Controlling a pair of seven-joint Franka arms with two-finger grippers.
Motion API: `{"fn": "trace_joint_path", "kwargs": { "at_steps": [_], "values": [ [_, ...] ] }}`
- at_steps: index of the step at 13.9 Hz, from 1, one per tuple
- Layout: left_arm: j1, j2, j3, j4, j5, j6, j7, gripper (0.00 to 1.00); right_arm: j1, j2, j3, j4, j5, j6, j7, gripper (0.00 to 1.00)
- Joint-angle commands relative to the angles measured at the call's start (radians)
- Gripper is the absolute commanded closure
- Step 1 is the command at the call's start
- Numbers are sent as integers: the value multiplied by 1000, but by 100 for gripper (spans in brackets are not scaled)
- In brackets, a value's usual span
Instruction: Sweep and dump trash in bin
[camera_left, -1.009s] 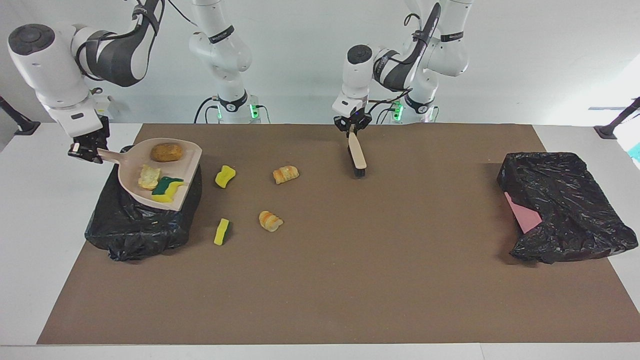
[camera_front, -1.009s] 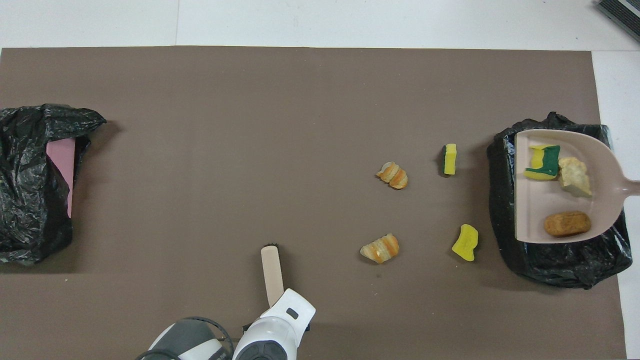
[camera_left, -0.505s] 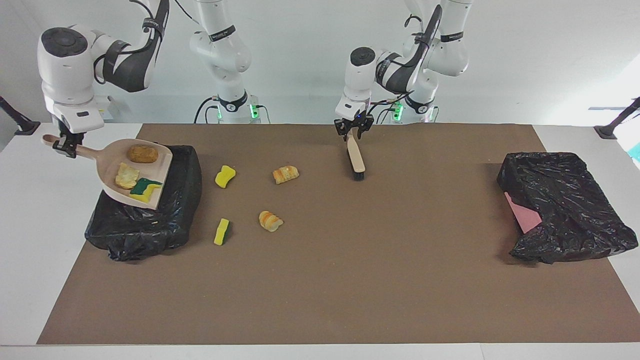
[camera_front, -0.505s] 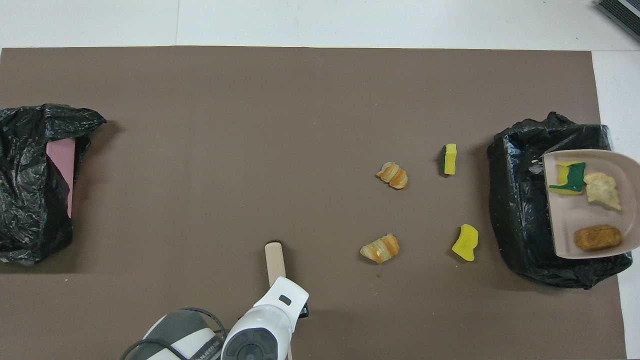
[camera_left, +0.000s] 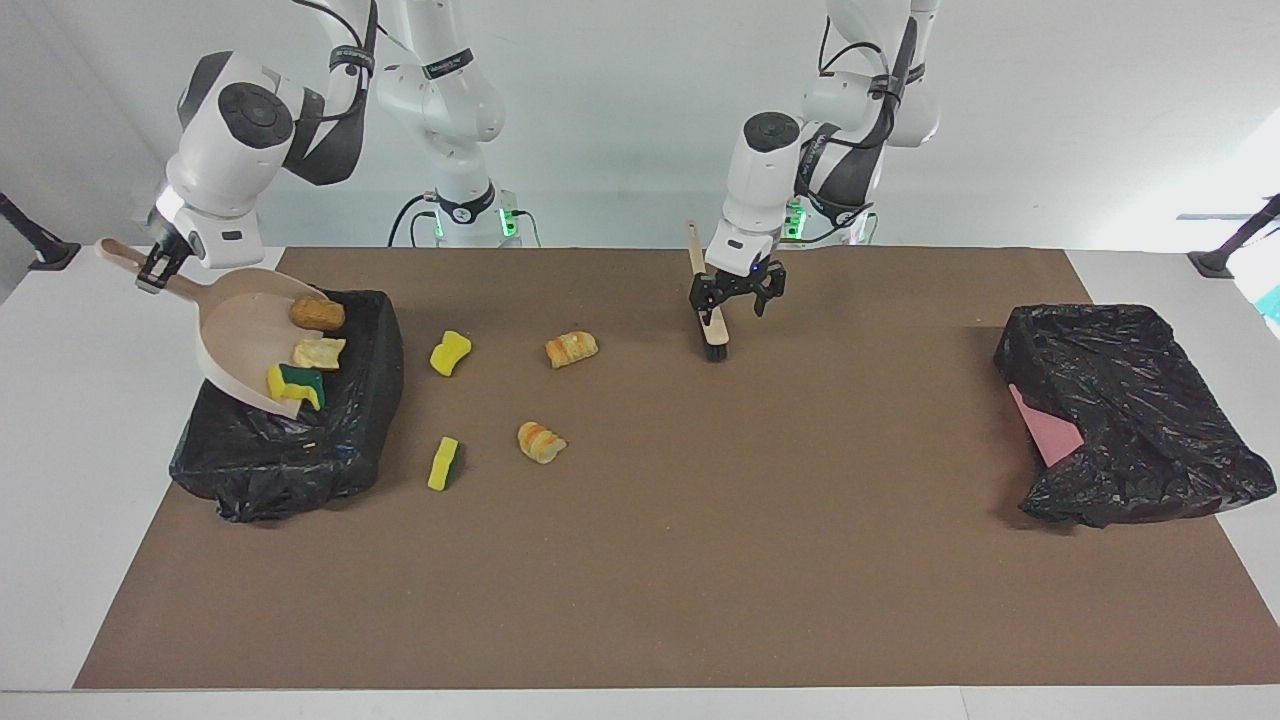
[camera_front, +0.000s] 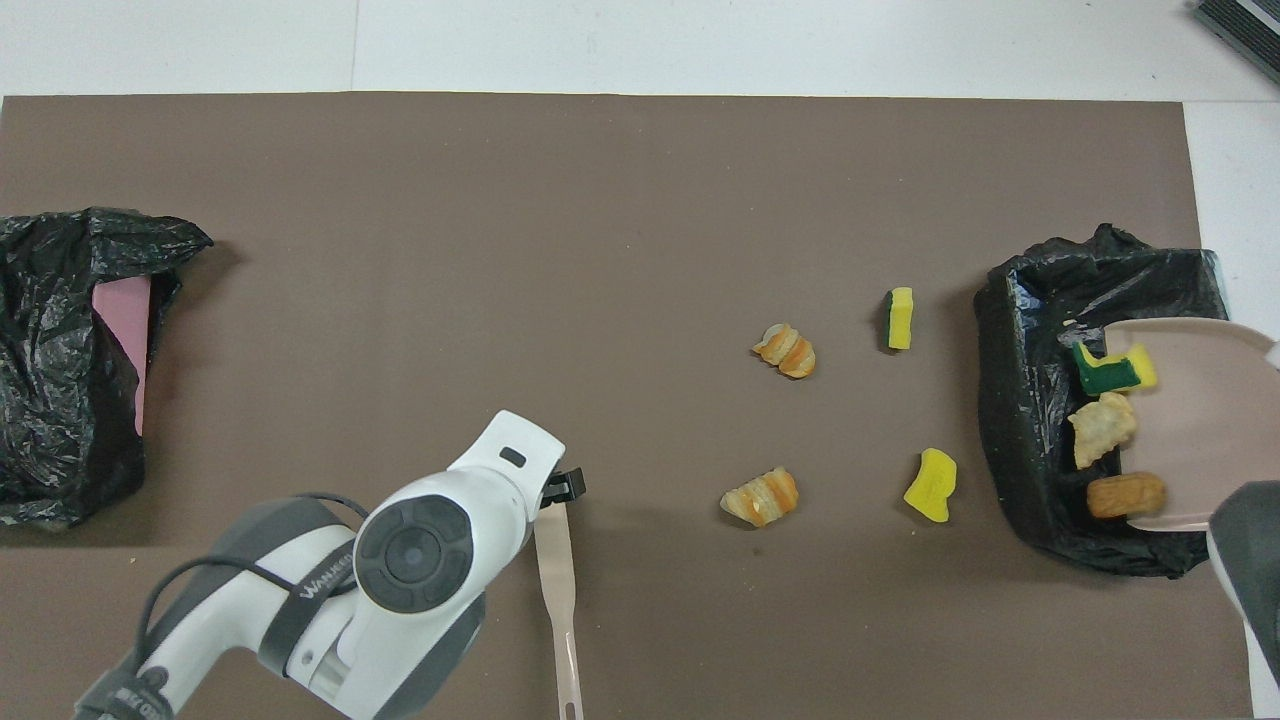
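Dumping the first load
Right gripper clasps the dustpan handle, tilting three trash pieces into the bin; tilt steeper. Left gripper is spread over the brush. Four pieces lie beside the bin.

1. A robotics lab: two white robot arms stand mounted at one edge of a white worktop.
2. A plain brown mat covers it, against bare white walls.
3. Black camera stands sit at the worktop's corners.
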Motion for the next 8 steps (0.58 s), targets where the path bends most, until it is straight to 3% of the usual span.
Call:
{"fn": "trace_joint_path", "kwargs": {
  "at_steps": [1,8],
  "values": [
    [107,97,-8,119,20,-7,144,0,56,-42,3,-27,-77,-98,110,100],
    [318,203,-5,374,9,-166,428,0,72,-88,3,19,-176,-141,67,100]
  ]
}}
